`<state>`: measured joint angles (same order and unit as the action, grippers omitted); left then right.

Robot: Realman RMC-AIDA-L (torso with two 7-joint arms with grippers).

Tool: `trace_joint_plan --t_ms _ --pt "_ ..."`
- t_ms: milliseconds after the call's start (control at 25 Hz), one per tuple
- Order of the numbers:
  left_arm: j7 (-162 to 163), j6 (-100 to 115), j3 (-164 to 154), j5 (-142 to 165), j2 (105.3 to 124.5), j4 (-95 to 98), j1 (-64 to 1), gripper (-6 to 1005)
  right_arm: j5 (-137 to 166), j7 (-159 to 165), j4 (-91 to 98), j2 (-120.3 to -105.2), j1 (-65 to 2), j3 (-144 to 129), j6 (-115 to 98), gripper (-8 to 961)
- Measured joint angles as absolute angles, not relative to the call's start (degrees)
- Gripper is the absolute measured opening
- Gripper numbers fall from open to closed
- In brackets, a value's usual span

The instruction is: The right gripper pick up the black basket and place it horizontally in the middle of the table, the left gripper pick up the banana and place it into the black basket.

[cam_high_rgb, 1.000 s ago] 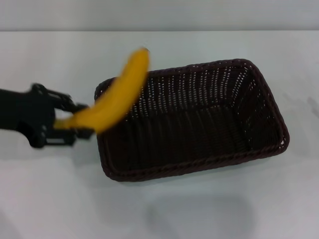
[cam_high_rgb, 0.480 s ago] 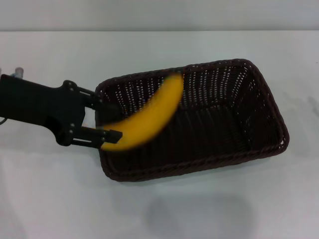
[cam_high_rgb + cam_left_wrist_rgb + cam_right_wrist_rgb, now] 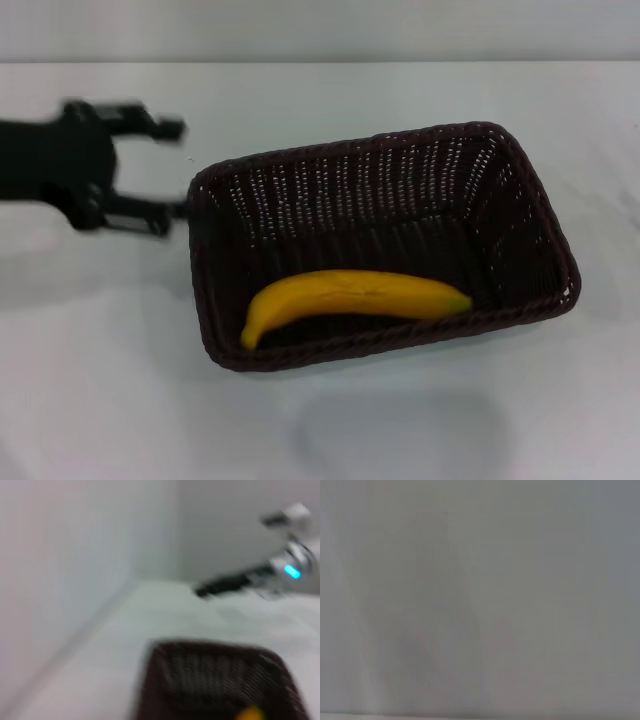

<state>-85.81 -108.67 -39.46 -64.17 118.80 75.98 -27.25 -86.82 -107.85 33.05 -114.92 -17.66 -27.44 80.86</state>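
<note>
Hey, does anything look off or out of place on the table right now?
Nothing stands out. The banana lies flat inside the black basket, along its near side. The basket sits slightly skewed on the table, undamaged, nothing spilled. The left claw is open beside the basket's left end, holding nothing.

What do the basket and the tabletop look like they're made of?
Black basket: woven wicker-style strands, likely plastic rattan, with a braided rim and light showing through the sloping sides. Table: smooth plain white top, probably laminate; soft reflections suggest a slight sheen.
</note>
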Motion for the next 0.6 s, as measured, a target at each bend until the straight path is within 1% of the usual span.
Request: trace_joint_plan --t_ms 80,320,560,600 --pt "-87.99 -105.96 -35.01 -68.7 118.87 75.47 -24.76 893 -88.16 -111.21 32.36 -114.97 -17.6 -27.44 81.9 455" --pt "-95.68 -93.47 -29.2 -81.01 119.06 69.07 -16.37 892 -91.92 -122.33 29.43 -115.0 -17.49 -27.43 82.26 457" --pt "-102.72 -85.51 -28.99 -92.68 119.11 59.36 -11.06 893 -98.87 -129.97 24.9 -115.0 -17.61 -27.34 82.48 458" --pt "-104.14 -84.71 -28.96 -94.71 119.12 57.17 -10.44 893 -100.41 -131.56 23.87 -115.02 -17.67 -27.34 82.57 503"
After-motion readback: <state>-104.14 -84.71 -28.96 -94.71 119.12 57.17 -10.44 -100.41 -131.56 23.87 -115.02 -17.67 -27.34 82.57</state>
